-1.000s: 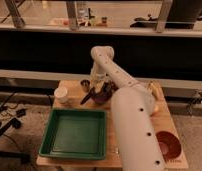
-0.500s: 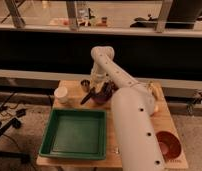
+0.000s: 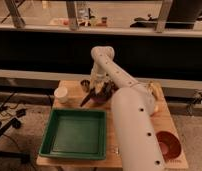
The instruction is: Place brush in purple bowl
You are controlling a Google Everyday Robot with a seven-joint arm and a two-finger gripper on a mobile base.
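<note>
The purple bowl (image 3: 103,96) stands on the wooden table (image 3: 144,125) near its back edge, partly covered by the arm. My gripper (image 3: 99,88) hangs at the end of the white arm (image 3: 129,115), right over the bowl's left side. The brush (image 3: 87,100) is a thin dark stick that slants from the gripper down and left, past the bowl's rim. Whether the gripper holds it or it leans on the bowl is unclear.
A white cup (image 3: 61,94) and a small metal cup (image 3: 85,83) stand left of the bowl. A green tray (image 3: 74,132) fills the front left. An orange-red bowl (image 3: 169,145) sits front right, and a yellowish object (image 3: 155,90) lies back right.
</note>
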